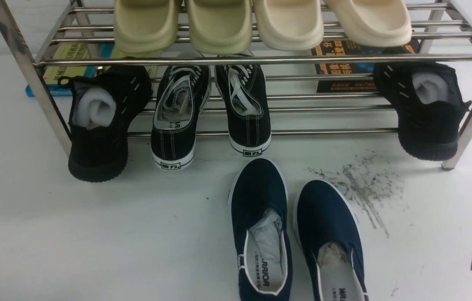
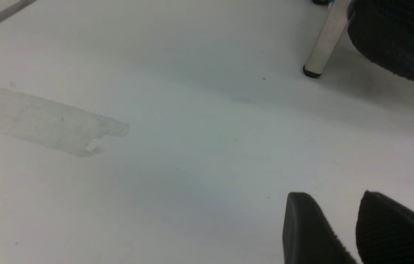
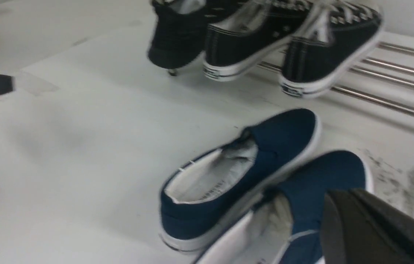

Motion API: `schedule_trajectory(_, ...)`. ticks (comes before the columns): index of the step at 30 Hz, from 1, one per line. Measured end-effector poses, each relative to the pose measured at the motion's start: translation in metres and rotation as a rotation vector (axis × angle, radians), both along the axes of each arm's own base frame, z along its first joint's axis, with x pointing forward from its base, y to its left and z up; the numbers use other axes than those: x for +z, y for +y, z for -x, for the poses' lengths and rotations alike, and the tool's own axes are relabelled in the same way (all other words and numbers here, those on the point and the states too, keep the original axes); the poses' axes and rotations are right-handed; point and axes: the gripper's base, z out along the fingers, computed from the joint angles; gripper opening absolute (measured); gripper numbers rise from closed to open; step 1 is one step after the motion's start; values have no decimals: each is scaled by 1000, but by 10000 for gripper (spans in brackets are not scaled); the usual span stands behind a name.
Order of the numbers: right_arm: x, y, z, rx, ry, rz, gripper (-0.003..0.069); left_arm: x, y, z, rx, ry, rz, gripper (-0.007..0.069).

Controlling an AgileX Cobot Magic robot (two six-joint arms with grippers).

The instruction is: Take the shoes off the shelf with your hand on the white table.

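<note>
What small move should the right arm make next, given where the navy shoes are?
Probably just pull the right tool back clear and stop. Both navy shoes already lie side by side on the white table in front of the shelf, and the tool looks shut with nothing in it.

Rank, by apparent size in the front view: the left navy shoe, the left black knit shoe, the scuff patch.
1. Left navy shoe, though nearness to the camera enlarges it.
2. Left black knit shoe.
3. Scuff patch, only slightly smaller looking.

Test bench: scuffed white table [image 1: 52,234] (chrome shoe rack [image 1: 261,59] staged).
</note>
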Motion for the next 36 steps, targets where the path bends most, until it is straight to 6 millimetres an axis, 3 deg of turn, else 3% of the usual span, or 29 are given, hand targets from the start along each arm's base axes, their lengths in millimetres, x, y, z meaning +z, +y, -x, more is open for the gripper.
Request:
schedule_trajectory(1,0,-1,0,-9,-6,-2,11,0,0,0,0,0,0,242)
schedule_trajectory(9,-66,-33,8,-379,-25,64,19,0,0,0,0,0,0,242)
schedule_trajectory(17,-91,-41,9,-532,44,84,25,0,0,0,0,0,0,242)
schedule_trajectory(36,-91,-48,8,-652,41,81,30,0,0,0,0,0,0,242)
